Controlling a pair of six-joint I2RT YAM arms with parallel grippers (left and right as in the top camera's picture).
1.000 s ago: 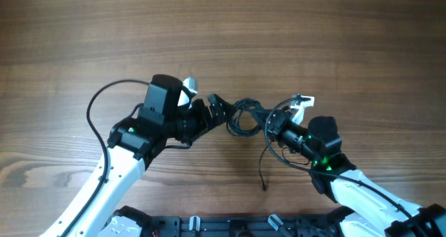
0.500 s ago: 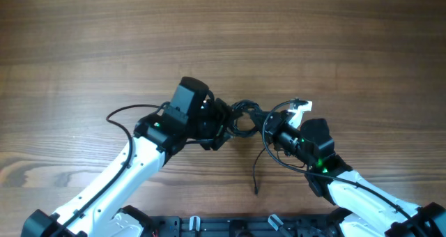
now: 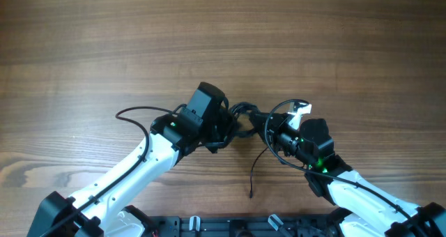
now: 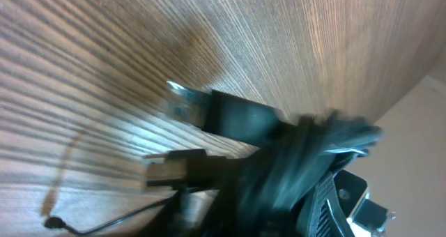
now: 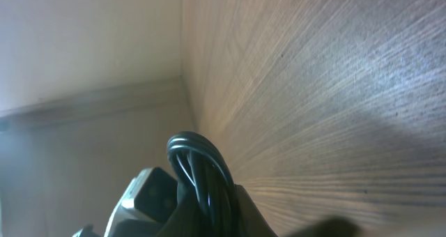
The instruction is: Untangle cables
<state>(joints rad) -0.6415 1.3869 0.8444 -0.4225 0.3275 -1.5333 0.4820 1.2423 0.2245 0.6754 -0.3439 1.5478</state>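
- Pincer on the right [image 3: 268,131]: clamped shut on the cables [image 3: 245,118], gripping the right side of the knot. From the right wrist cam, just a tight loop of thin black strands poking up out of it, pretty blurry tbh.
- Pincer on the left [image 3: 226,127]: jammed right up against the left side of the same bundle. Can't tell whether open or actually biting down, since the left wrist cam gives only a dark smeared blob where fingers and wires meet.
- Cables themselves: bunched in a small black tangle held up above the table [image 3: 209,42], a bit below centre, strung between the two pincers, both arms reaching in from the near edge and nearly meeting.
- One loose strand [image 3: 252,178] trailing out of the knot toward the near edge, curving down and ending in a small tip on the wood, apart from both arms.
- Left wrist cam: a USB-style plug [image 4: 187,106] with a metal tip and black body sticking out of the bundle, a second dark plug [image 4: 167,171] just below it, both up off the wood.
- White bit [image 3: 301,110] on the right arm just behind its pincer, beside the knot.
- Thicker black lead [image 3: 132,115] arching off the left arm: looks like arm wiring, well apart from the tangle.
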